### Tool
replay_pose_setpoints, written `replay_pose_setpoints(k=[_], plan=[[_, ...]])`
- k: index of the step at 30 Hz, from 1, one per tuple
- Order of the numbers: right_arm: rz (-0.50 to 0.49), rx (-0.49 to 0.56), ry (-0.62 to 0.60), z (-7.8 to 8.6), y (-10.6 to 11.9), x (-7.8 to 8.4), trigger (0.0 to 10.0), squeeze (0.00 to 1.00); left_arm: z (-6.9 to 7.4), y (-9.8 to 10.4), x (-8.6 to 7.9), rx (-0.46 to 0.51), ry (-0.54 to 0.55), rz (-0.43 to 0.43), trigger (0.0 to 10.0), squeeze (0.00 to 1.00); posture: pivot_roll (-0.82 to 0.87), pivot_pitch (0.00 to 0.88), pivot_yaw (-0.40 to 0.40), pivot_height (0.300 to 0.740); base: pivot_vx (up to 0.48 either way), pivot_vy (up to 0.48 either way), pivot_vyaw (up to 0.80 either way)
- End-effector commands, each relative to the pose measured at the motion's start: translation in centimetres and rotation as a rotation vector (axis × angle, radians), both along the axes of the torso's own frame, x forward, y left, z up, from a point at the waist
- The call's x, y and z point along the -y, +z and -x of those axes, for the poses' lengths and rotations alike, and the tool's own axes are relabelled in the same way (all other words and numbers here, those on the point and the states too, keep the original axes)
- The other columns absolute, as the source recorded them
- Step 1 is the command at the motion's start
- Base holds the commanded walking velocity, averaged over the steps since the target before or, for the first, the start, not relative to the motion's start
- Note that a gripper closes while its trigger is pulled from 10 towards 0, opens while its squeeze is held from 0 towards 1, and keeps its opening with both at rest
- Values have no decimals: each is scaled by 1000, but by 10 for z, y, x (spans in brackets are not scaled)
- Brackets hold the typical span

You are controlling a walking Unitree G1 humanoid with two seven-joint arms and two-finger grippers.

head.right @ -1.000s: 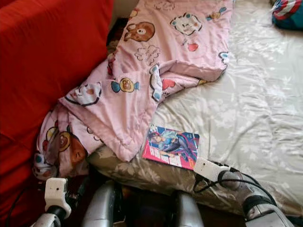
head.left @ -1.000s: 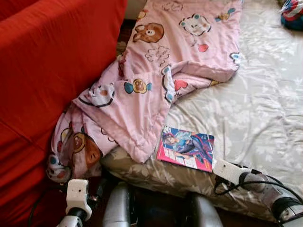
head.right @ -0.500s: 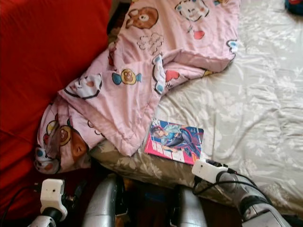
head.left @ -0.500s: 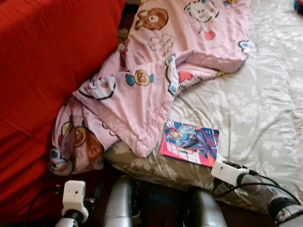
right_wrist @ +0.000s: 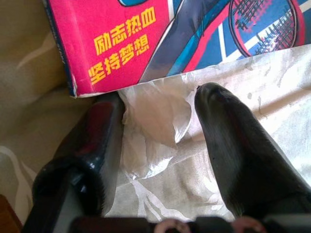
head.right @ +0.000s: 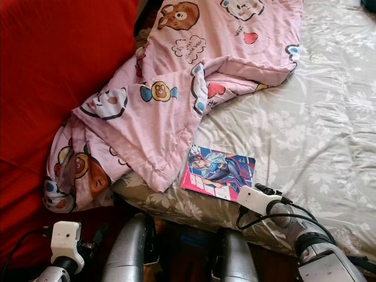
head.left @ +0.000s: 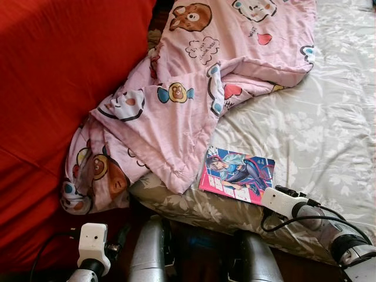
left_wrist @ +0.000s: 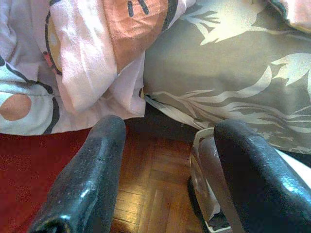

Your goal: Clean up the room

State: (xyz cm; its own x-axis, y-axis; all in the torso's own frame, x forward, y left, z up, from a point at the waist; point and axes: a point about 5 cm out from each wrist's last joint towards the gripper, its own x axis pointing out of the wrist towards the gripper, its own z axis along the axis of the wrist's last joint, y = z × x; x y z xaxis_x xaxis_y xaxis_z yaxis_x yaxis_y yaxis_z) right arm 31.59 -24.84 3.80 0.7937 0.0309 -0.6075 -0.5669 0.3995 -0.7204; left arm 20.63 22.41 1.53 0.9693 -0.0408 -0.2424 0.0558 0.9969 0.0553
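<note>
Closer now to the comic book point(head.left: 237, 182) on the bed's floral cover point(head.left: 317, 135), the right gripper point(right_wrist: 160, 104) spreads wide, fingertips apparently pressing the cover. Left gripper point(left_wrist: 167, 145) hangs parted above floor.

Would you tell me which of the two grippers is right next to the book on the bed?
The right gripper: its open fingers rest on the floral bedspread just short of the pink book. The left gripper hangs open over the wooden floor.
</note>
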Motion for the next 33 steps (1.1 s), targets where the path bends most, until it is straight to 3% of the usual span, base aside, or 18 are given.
replay_pose_setpoints(k=[1, 2, 3, 24, 33], plan=[[-2, -46, -13, 11, -12, 2, 8353, 0, 11, -9, -3, -55, 18, 6, 10000, 0, 169, 378, 56, 624, 0, 0, 0], [-1, -57, -6, 13, -16, 0, 1216, 0, 13, -10, -2, -57, 18, 8, 10000, 0, 171, 378, 56, 624, 0, 0, 0], [0, -61, -4, 14, -17, 0, 0, 0, 13, -10, -1, -58, 18, 8, 10000, 0, 171, 378, 56, 624, 0, 0, 0], [2, -69, -20, 14, -18, -2, 0, 0, 11, -14, 2, -73, 18, 8, 10000, 0, 184, 363, 57, 624, 0, 0, 0], [-35, -43, 1, 13, -21, -14, 0, 0, 4, -17, 1, -69, 27, 2, 10000, 0, 163, 321, 44, 624, 0, 0, 0]])
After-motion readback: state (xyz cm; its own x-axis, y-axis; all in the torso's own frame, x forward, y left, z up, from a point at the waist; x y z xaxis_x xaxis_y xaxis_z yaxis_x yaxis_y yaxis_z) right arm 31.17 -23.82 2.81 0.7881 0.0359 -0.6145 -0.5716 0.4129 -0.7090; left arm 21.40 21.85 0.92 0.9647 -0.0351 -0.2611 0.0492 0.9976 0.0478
